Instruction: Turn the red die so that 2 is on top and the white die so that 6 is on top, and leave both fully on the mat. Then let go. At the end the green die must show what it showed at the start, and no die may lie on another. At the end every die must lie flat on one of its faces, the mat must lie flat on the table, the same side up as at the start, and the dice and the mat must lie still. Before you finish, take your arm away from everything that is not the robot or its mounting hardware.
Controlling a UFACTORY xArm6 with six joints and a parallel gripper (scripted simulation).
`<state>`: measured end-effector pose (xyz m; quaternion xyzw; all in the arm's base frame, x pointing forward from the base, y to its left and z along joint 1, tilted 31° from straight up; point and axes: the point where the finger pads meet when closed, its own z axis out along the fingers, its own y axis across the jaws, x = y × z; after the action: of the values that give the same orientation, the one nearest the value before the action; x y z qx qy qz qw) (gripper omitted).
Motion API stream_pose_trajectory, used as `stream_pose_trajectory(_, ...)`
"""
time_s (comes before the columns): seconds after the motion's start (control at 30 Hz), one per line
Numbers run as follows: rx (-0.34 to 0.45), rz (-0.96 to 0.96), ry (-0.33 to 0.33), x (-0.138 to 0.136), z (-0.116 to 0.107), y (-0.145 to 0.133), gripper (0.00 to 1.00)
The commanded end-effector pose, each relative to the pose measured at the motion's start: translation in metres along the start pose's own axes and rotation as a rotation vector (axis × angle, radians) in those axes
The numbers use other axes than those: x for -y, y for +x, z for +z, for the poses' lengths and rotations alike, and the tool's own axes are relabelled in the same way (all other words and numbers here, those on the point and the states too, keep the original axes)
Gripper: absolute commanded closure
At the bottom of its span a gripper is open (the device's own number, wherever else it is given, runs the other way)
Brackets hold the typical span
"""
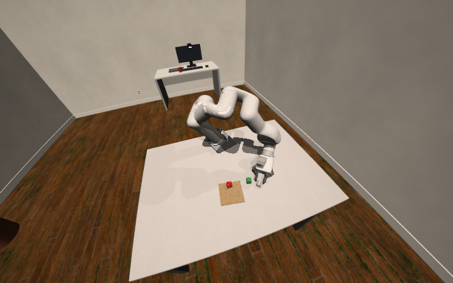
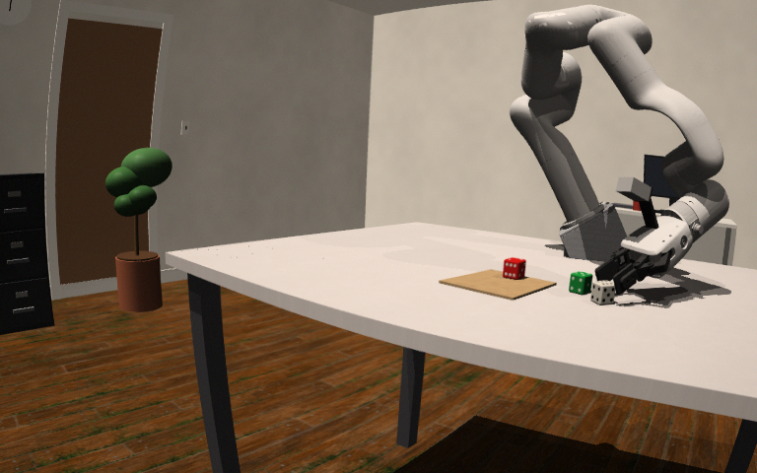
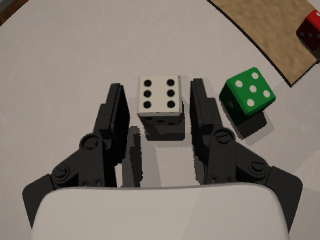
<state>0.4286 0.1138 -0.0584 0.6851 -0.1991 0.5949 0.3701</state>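
Beside the green die (image 1: 248, 180) (image 2: 581, 282) (image 3: 251, 91), your gripper (image 1: 260, 181) (image 2: 611, 281) (image 3: 158, 97) stands released around the white die (image 1: 259, 183) (image 2: 602, 293) (image 3: 159, 95); withdraw straight, both fingers parallel to its sides, nudging neither die.

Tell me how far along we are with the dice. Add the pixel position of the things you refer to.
Looks done: the white die (image 1: 258, 183) (image 2: 602, 292) (image 3: 159, 94) shows 6 on top.
In hand: nothing; the open gripper (image 1: 260, 181) (image 2: 609, 281) (image 3: 158, 97) straddles it.
Left: getting it onto the tan square mat (image 1: 232, 196) (image 2: 491, 286) (image 3: 270, 30). The red die's (image 1: 229, 184) (image 2: 514, 268) (image 3: 311, 31) top is unreadable.
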Motion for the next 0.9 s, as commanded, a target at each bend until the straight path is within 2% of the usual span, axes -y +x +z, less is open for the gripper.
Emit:
stream_pose_trajectory(0.0, 0.0, 0.003, -0.001, 0.001, -0.012, 0.001, 0.53)
stream_pose_trajectory(0.5, 0.0, 0.003, -0.001, 0.001, -0.022, 0.007, 0.53)
stream_pose_trajectory(0.87, 0.0, 0.003, -0.001, 0.001, -0.043, 0.046, 0.53)
